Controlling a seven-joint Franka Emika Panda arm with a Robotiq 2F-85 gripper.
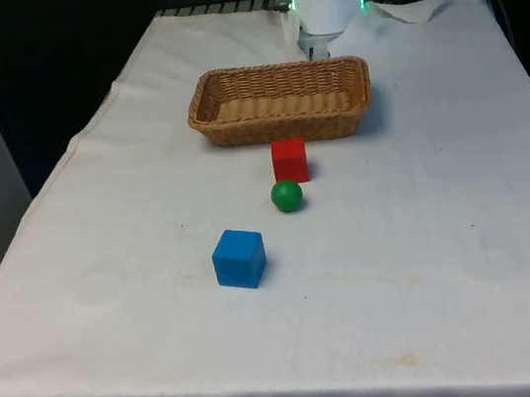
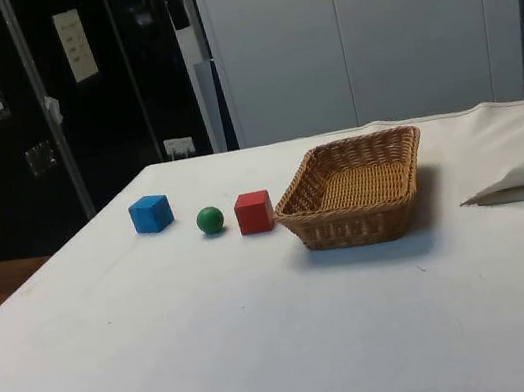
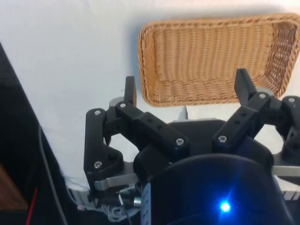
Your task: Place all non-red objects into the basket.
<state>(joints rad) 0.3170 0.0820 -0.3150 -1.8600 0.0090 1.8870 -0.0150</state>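
The gripper [image 3: 185, 89] hangs above the wicker basket [image 3: 213, 56] with its fingers spread wide and nothing between them. On the white cloth [image 1: 450, 231], a red cube [image 1: 289, 160] sits just before the basket, a green ball [image 1: 287, 195] just beside it, and a blue cube [image 1: 239, 258] farther out

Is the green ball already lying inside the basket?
No, in the front view the green ball rests on the white cloth between the red cube and the blue cube, outside the basket.
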